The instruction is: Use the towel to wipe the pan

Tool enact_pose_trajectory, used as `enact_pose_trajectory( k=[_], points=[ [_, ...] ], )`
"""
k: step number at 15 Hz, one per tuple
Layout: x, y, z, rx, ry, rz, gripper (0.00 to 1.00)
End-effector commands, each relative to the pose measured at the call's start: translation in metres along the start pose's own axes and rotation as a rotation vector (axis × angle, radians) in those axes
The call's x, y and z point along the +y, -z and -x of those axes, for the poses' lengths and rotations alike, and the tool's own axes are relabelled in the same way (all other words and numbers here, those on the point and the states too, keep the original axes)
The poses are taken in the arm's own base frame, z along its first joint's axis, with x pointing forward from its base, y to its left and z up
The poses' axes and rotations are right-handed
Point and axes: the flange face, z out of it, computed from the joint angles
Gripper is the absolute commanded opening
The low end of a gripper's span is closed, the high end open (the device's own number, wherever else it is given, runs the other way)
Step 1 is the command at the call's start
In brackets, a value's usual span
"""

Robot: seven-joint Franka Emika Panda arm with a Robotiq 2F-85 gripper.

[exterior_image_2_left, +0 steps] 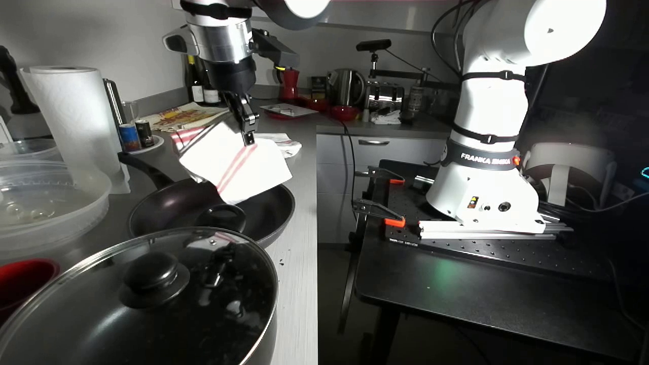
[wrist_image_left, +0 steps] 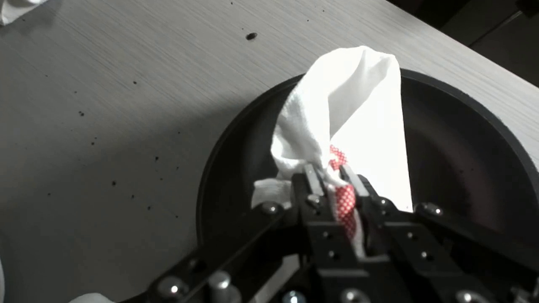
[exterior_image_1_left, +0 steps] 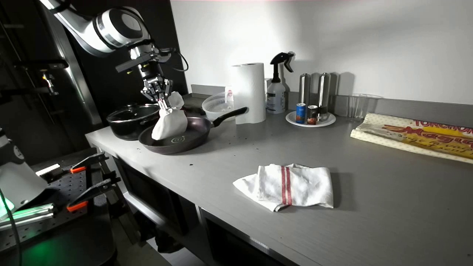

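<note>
Presently, in an exterior view, the gripper (exterior_image_1_left: 165, 105) is positioned above the pan (exterior_image_1_left: 196, 129) and clamped on the towel (exterior_image_1_left: 170, 126). Most of the cloth hangs below the grip, inside the pan's outline; a shorter end stands up beside the gripper. The handle (exterior_image_1_left: 231, 115) points toward the paper towel roll (exterior_image_1_left: 249, 94), away from the lidded pot (exterior_image_1_left: 126, 127). Do not confuse the working cloth with the folded, bold-striped towel (exterior_image_1_left: 306, 188) lying well apart on the counter (exterior_image_1_left: 221, 166).

In an exterior view, the towel (exterior_image_2_left: 248, 170) fans out from the grip as a broad flap, one corner pointing down over the pan (exterior_image_2_left: 167, 203). Contact between that corner and the pan cannot be confirmed.

In the wrist view, the two fingers (wrist_image_left: 356, 183) pinch a red-patterned fold. From the fingertips, the towel's long axis runs toward the top of the view, across the line of the pan's rim, toward the counter's front edge. The wider stretch of bare pan floor lies to the right of the fingers.

Assessment: wiping appears to be the step in hand; progress cannot be determined. The coming stroke depends on cloth lying under the fingertips: lower the arm (exterior_image_1_left: 107, 33) until the hanging part bears on the pan, then sweep sideways into the bare area.
</note>
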Motion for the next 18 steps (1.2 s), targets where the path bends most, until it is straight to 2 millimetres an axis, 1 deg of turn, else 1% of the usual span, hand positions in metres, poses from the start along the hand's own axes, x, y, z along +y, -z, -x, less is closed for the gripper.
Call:
enact_pose_trajectory(
  k=[1, 4, 9, 13, 18],
  points=[
    [-0.015, -0.010, -0.011, -0.010, 0.013, 0.028, 0.04],
    [-0.019, -0.026, -0.015, -0.023, 0.025, 0.023, 0.04],
    [-0.016, -0.061, -0.017, -0.054, 0.046, -0.009, 0.04],
    [-0.005, -0.093, -0.015, -0.070, 0.041, -0.025, 0.04],
    [0.016, -0.135, 0.003, -0.104, 0.017, -0.031, 0.04]
  ],
)
